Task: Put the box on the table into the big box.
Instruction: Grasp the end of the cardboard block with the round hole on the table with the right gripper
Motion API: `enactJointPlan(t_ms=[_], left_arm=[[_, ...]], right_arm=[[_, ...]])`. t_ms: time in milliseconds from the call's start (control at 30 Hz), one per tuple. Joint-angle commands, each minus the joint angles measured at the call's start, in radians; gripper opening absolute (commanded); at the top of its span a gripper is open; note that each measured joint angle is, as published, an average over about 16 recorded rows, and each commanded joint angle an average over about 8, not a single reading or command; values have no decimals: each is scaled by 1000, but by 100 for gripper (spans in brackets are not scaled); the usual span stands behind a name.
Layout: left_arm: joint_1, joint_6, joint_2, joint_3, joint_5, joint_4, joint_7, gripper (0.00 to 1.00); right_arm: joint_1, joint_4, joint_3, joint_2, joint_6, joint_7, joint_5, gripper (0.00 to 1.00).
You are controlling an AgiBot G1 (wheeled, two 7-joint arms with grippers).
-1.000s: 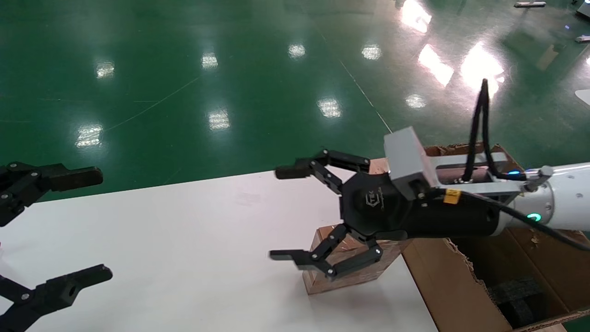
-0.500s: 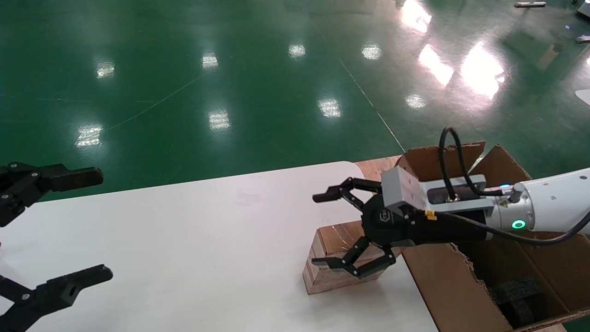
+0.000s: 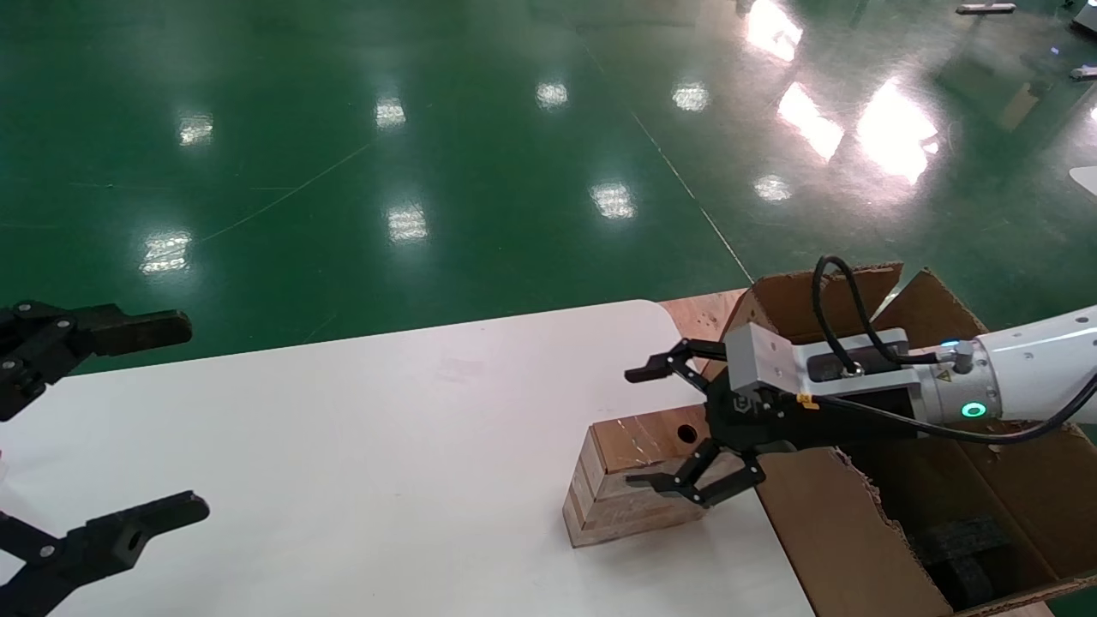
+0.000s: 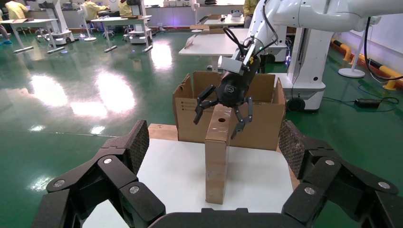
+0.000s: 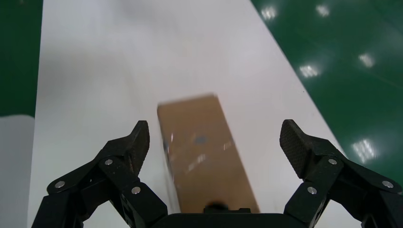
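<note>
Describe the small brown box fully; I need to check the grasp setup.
The box is a small brown block with pale layered edges and a round dark hole near its far end. It stands on its narrow edge on the white table, close beside the big box. The right gripper hangs open astride its hole end, fingers either side; contact cannot be told.

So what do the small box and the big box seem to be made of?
The box: likely layered cardboard or wood; matte brown face, pale striped edges.
The big box: corrugated cardboard, matte brown, with ragged torn flaps.
The right gripper, fingers open, straddles the small one.
</note>
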Motion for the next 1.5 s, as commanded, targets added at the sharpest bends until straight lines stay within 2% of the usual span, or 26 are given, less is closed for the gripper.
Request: enactJointPlan(t_ms=[33,400,967,1000,1067,1233,1300,1333,1500], left_arm=[[0,0,0,0,0,0,0,100],[0,0,0,0,0,0,0,100],[0,0,0,0,0,0,0,100],[0,0,0,0,0,0,0,98],[0,0,0,0,0,0,0,85],[0,0,0,0,0,0,0,22],[0,0,0,0,0,0,0,5],[0,0,0,0,0,0,0,0],[0,0,0,0,0,0,0,0]], right_arm=[[18,-26,-26,2,-1,-17,-5,100],[64,-67,-148,37,-3,-57,43,100],[127,-120,-299,39,-1,-100,136,100],[129,-124,-304,39,-1,-102,141,100],[133,-129,-312,39,-1,-105,148,100],[137,-134,-321,39,-1,-108,155,100],[137,-133,-319,39,-1,-107,154,100],[137,-133,-318,39,-1,-107,154,100],[134,-130,-314,38,0,-105,150,100]])
